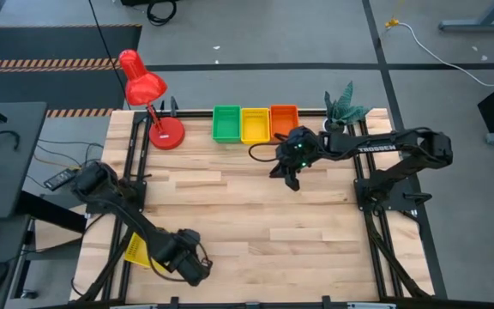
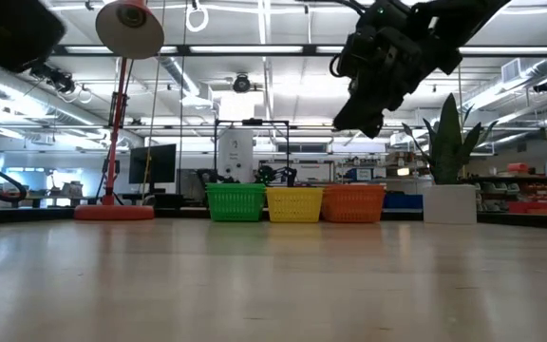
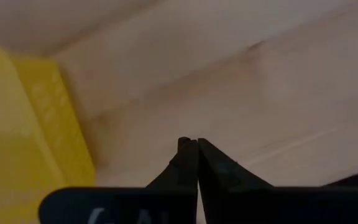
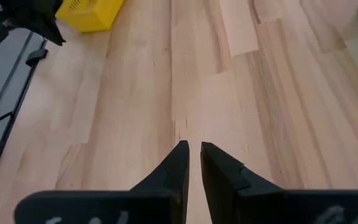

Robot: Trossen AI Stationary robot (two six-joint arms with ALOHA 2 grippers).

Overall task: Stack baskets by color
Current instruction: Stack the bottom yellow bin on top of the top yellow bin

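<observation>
Table (image 1: 256, 215): light wood planks, arms mounted at either side.

Green basket (image 1: 226, 123), yellow basket (image 1: 255, 124), orange basket (image 1: 283, 120): in a row at the far edge, touching side by side, green nearest the red lamp (image 1: 148, 99), orange nearest the potted plant (image 1: 344, 109). Whether each is a single basket or a stack cannot be told from above; the low view shows one visible tier apiece.

Loose yellow basket (image 1: 135, 250): near the left front corner, lying partly under the left arm.

Left gripper (image 1: 195, 270): low over the table at the front, just beside the loose yellow basket; fingers (image 3: 188, 163) pressed together, holding nothing.

Right gripper (image 1: 292, 178): raised above the table, just in front of the orange basket; fingers (image 4: 178, 165) a narrow slit apart, nothing between them.
</observation>
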